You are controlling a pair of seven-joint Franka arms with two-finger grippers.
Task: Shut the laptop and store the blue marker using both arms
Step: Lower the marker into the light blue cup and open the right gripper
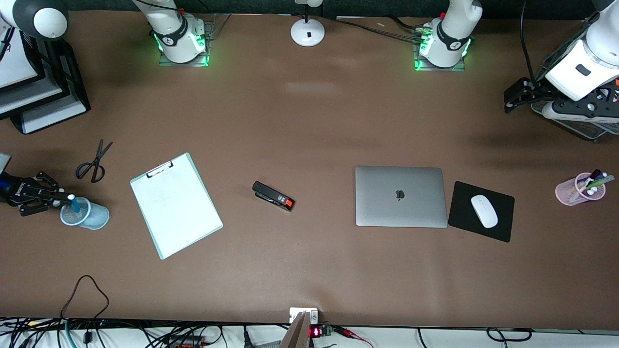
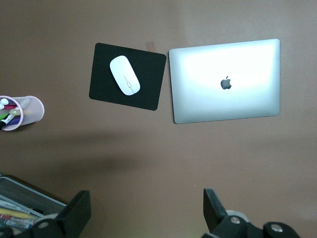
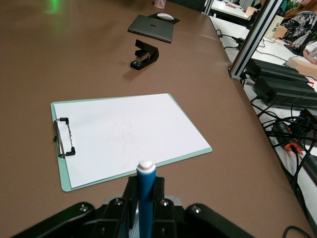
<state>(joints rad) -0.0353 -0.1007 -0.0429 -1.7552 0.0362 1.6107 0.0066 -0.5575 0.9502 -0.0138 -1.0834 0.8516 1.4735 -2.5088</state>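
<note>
Blue marker [image 1: 73,204] pinched tight in the right gripper [image 1: 62,197], standing up with the white end on top, right over the mouth of the light blue mesh cup [image 1: 89,216] at the right arm's end of the table. Looks like the low end is already dipping into the cup. Same marker seen sticking up between the black fingers in the right wrist view [image 3: 145,198].

Laptop [image 1: 400,196] already shut, lid flat, lying just beside the black mouse pad [image 1: 464,203] with the white mouse [image 1: 484,210] on it. Nothing more to do there, it seems.

Left gripper [image 1: 512,96] up in the air at the left arm's end of the table, jaws spread wide, holding nothing, just waiting.

To do this step well: keep the marker straight up and down, go low into the middle of the cup, then let go softly. Mind the rim, since a bump could tip the light cup over. Pull straight up after.

Clipboard [image 1: 175,205], stapler [image 1: 273,195] and scissors [image 1: 93,164] lying apart from the cup.
</note>
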